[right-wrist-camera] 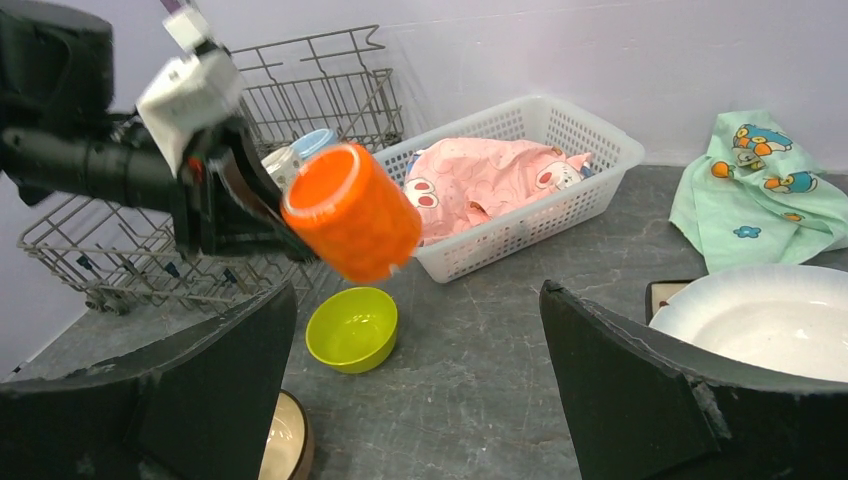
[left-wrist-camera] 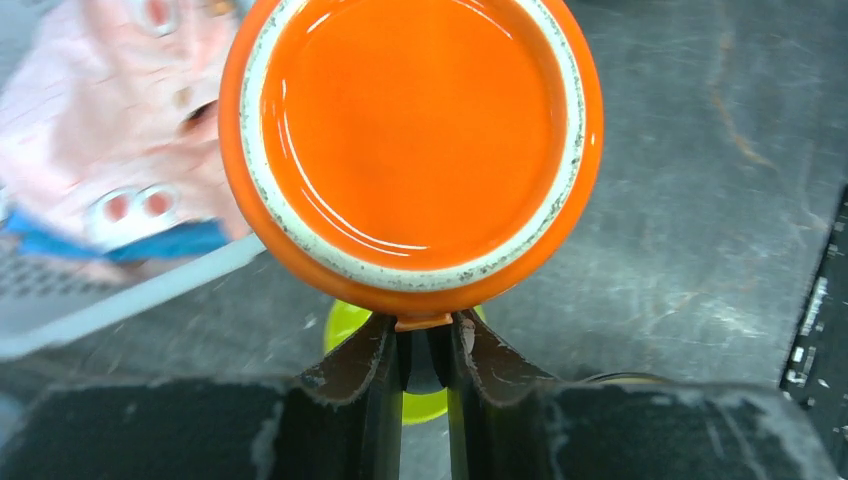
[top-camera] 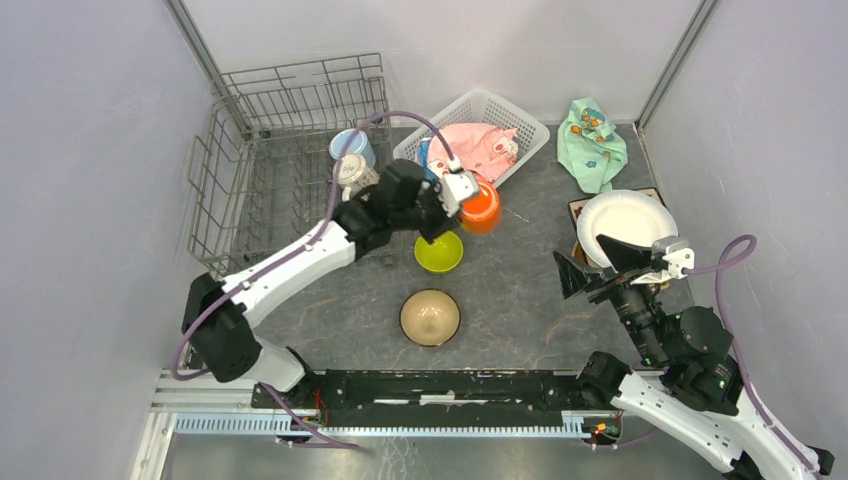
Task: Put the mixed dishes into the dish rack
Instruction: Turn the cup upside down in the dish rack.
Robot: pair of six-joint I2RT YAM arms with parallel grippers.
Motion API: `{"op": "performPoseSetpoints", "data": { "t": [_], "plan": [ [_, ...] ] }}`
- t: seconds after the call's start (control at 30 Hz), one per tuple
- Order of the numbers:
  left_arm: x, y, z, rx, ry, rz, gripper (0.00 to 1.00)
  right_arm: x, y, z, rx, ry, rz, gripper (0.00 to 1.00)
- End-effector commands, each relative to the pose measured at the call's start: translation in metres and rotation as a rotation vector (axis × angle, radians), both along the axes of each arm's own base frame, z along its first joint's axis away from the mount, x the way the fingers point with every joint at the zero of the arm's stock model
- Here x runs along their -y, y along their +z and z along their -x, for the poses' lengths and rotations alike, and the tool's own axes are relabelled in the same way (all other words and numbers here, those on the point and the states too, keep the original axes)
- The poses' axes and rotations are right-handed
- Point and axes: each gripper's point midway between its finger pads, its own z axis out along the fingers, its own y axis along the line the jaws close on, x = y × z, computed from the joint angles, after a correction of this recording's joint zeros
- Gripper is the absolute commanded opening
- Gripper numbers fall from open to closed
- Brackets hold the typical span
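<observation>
My left gripper (top-camera: 462,195) is shut on the handle of the orange mug (top-camera: 481,208), which hangs tilted on its side above the table, over the lime-green bowl (top-camera: 439,251). In the left wrist view the mug's base (left-wrist-camera: 410,140) fills the frame, with the handle pinched between the fingertips (left-wrist-camera: 375,350). The grey wire dish rack (top-camera: 300,95) stands at the back left; a light-blue mug (top-camera: 352,146) and a white patterned mug (top-camera: 352,172) sit at its right side. A tan bowl (top-camera: 430,317) lies nearer. My right gripper (top-camera: 600,265) stands open, empty, beside the white plate (top-camera: 625,225).
A white lattice basket (top-camera: 520,125) holding a pink cloth (top-camera: 475,145) stands behind the orange mug. A mint-green cloth (top-camera: 592,140) lies at the back right. The white plate rests on a dark square plate (top-camera: 578,210). Walls close in both sides.
</observation>
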Motion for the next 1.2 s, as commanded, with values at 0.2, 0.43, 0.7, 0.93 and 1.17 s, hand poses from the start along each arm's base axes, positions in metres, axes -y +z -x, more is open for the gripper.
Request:
{"op": "performPoseSetpoints", "data": {
  "t": [0.2, 0.43, 0.7, 0.93, 1.17],
  "plan": [
    [-0.112, 0.086, -0.044, 0.130, 0.281, 0.057, 0.02, -0.016, -0.008, -0.006, 0.000, 0.030, 0.008, 0.98],
    [-0.172, 0.081, -0.052, 0.126, 0.446, 0.030, 0.02, -0.021, -0.010, -0.008, 0.000, 0.040, 0.022, 0.98],
    [-0.220, 0.048, -0.074, 0.050, 0.634, 0.003, 0.02, -0.026, -0.013, -0.008, 0.000, 0.056, 0.022, 0.98],
    [-0.221, 0.021, -0.071, 0.072, 0.564, 0.013, 0.02, -0.025, -0.011, -0.008, 0.001, 0.055, 0.043, 0.98],
    [-0.226, -0.003, -0.076, 0.011, 0.598, -0.002, 0.02, -0.017, -0.002, -0.007, 0.021, 0.030, 0.052, 0.98]
  ]
}}
